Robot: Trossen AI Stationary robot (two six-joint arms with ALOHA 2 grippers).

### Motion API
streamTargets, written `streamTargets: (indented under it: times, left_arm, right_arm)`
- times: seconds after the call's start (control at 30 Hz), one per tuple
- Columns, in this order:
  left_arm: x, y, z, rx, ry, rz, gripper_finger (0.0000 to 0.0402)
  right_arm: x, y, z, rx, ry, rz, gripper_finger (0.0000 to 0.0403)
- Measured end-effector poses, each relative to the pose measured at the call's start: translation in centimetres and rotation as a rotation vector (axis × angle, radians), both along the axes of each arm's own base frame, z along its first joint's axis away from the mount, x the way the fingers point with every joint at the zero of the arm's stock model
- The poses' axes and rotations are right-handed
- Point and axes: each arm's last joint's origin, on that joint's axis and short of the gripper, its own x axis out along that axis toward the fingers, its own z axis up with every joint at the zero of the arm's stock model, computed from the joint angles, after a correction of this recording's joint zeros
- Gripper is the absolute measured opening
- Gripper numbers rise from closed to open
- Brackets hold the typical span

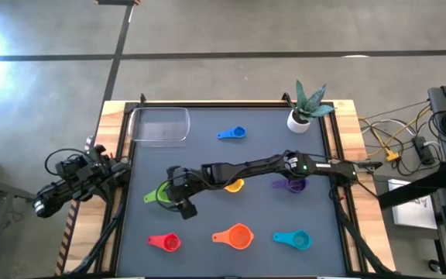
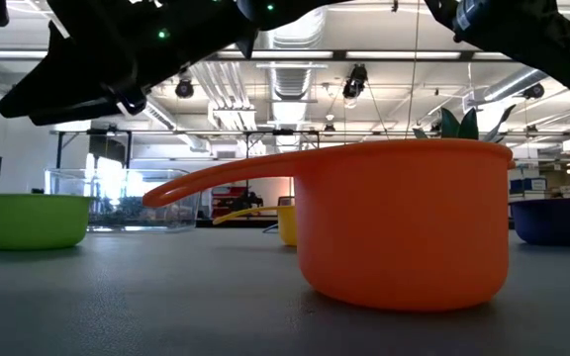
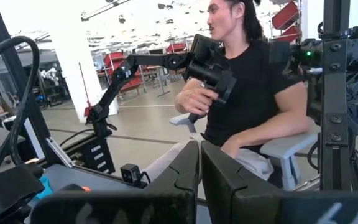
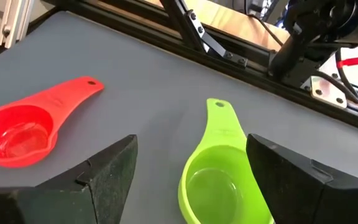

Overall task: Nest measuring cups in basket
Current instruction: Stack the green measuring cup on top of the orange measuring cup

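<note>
Several measuring cups lie on the dark mat, bases down. The green cup [image 1: 159,195] [image 4: 213,180] is at the left, the yellow cup [image 1: 234,186] is partly under my right arm, the purple cup [image 1: 293,184] is to its right and the blue cup [image 1: 233,133] is farther back. Red [image 1: 165,242], orange [image 1: 236,236] and teal [image 1: 294,240] cups line the near edge. The clear basket [image 1: 159,124] stands at the far left. My right gripper [image 4: 191,143] hovers open over the green cup, a finger to either side, without touching it. My left gripper [image 3: 199,180] is shut, parked off the table's left.
A small white pot with a spiky plant [image 1: 300,115] stands at the far right corner. The raised black metal frame [image 1: 118,155] borders the mat. In the low view the orange cup [image 2: 404,222] fills the foreground. A seated person [image 3: 253,93] is beyond the table.
</note>
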Motion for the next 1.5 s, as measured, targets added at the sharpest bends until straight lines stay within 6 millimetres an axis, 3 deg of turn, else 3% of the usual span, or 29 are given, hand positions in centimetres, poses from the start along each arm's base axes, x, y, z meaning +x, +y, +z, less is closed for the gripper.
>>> streamTargets:
  times: [0.67,0.9,1.2,1.5]
  left_arm:
    - [0.0,0.0,0.0,0.0,0.0,0.0,0.0]
    - [0.0,0.0,0.0,0.0,0.0,0.0,0.0]
    - [0.0,0.0,0.0,0.0,0.001,0.0,0.0]
    - [0.0,0.0,0.0,0.0,0.0,0.0,0.0]
  right_arm:
    - [0.2,0.1,0.4,0.027,-0.031,-0.011,0.0288]
    - [0.0,1.6,0.2,-0.003,-0.036,0.033,0.0288]
    - [-0.3,1.8,-2.3,0.003,0.033,0.028,0.0288]
    - [-0.5,0.5,-4.9,-0.009,0.072,-0.051,0.0283]
